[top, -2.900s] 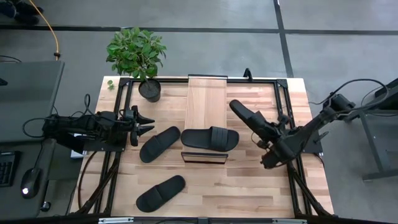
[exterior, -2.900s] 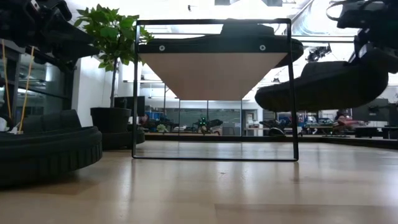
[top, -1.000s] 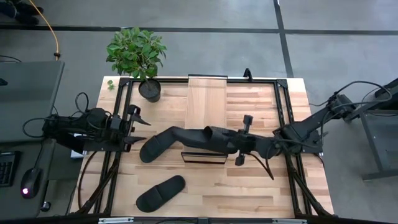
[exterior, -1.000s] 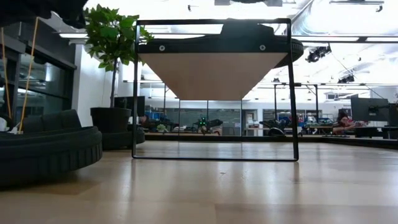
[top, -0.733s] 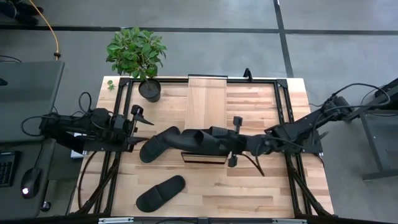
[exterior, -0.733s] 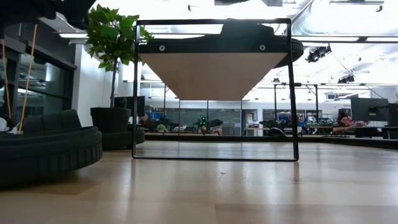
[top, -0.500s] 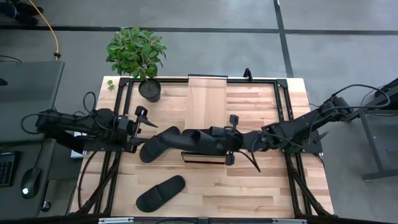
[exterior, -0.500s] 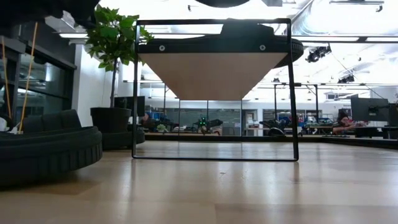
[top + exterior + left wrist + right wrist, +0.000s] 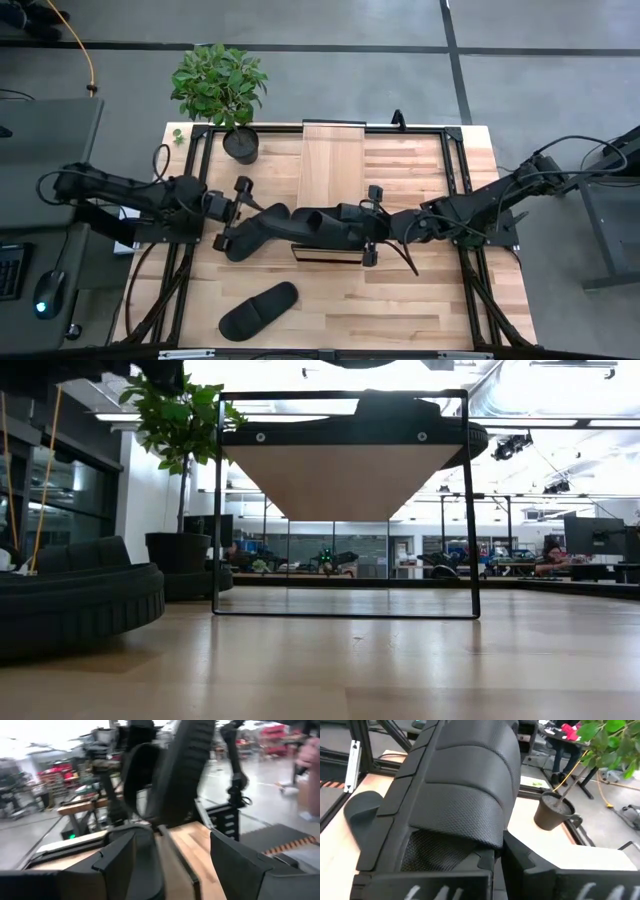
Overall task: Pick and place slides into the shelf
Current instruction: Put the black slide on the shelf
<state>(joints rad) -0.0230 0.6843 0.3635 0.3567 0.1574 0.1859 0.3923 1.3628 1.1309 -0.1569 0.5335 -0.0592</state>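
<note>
The shelf (image 9: 333, 160), a light plank on a dark frame, stands mid-table, and one black slide (image 9: 345, 236) lies across its near end. My right gripper (image 9: 362, 226) is shut on a second slide (image 9: 318, 216), which hangs just above the first. A third slide (image 9: 256, 233) lies flat on the table left of the shelf. My left gripper (image 9: 240, 215) stands open well above the table, close by the left end of the second slide, touching nothing; in the left wrist view this slide (image 9: 145, 865) shows beyond the fingers. The last slide (image 9: 258, 310) lies flat near the front edge. My right gripper holds the second slide by the end of its sole nearest the table's right (image 9: 452, 852), coming nearly level from that side, fingers along the slide. The gripper's own body hides the pinch. The slide is lifted clear and turned on edge, its strap (image 9: 470, 780) beyond the fingers.
A potted plant (image 9: 238, 140) stands at the table's far left corner, close behind my left arm. The shelf's far half is bare plank. Bare tabletop (image 9: 420, 300) lies right of the shelf and along the front right.
My left gripper has gone toward the table's right, close to the left end of the held slide, still open. My right gripper has carried its slide a little farther toward the table's left over the shelf, then held still.
</note>
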